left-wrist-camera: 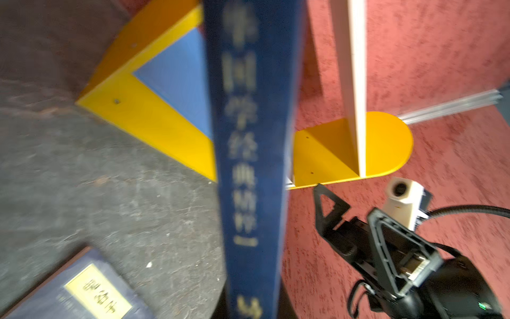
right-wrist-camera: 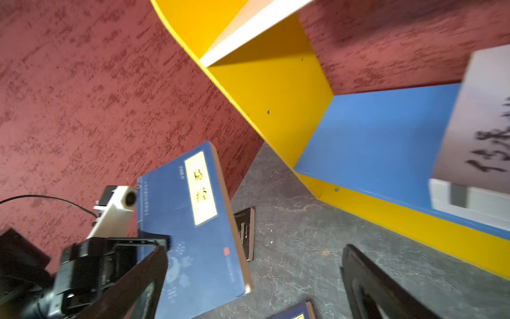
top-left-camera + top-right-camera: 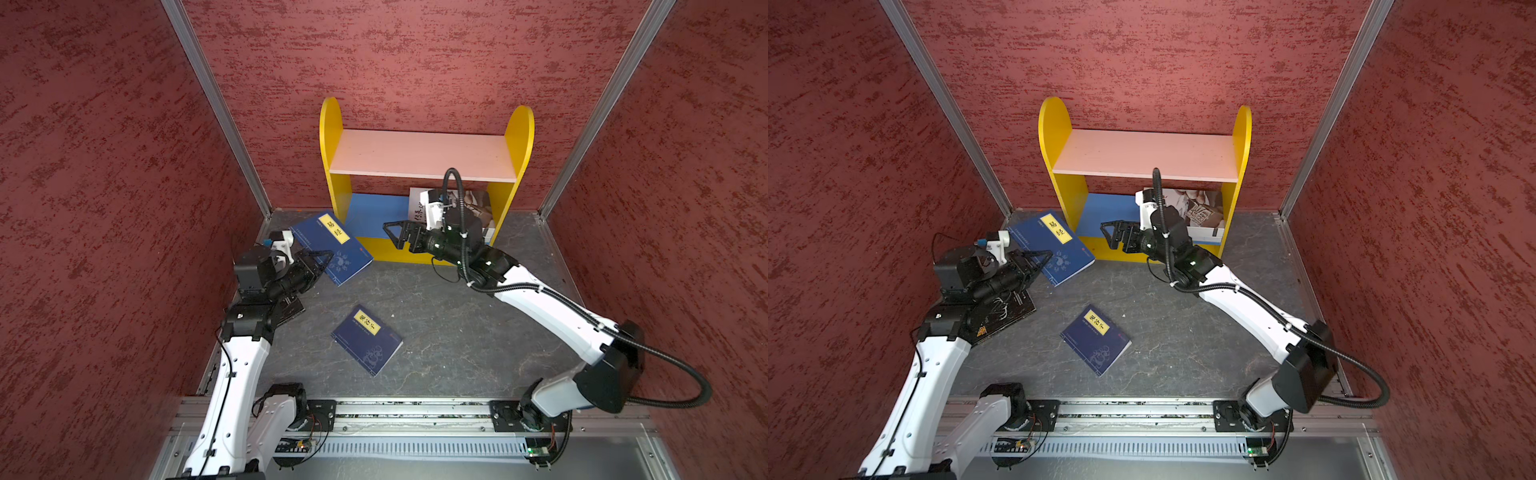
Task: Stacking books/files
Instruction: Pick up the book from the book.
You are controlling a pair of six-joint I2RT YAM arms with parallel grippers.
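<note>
The left gripper (image 3: pixel 327 256) is clamped on the near edge of a navy book (image 3: pixel 348 249) with a yellow label, holding it tilted above the table (image 3: pixel 457 332) at far left. The right gripper (image 3: pixel 391 236) gapes wide and empty before the yellow shelf (image 3: pixel 330 124), whose lower compartment holds white-grey books (image 3: pixel 1200 208) at right. A second navy book (image 3: pixel 368 340) lies flat near centre, and a black book (image 3: pixel 1005 311) lies under the left arm.

**Left gripper holding navy book by shelf**

Left gripper (image 2: pixel 161 244) is pinching the navy book (image 2: pixel 193 221) at its edge. Black book (image 2: pixel 245 232) is lying on the table (image 2: pixel 303 248). White book (image 2: pixel 474 124) is sitting in the yellow shelf (image 2: pixel 270 82). Right gripper (image 2: pixel 255 256) jaws are standing wide apart.
</note>
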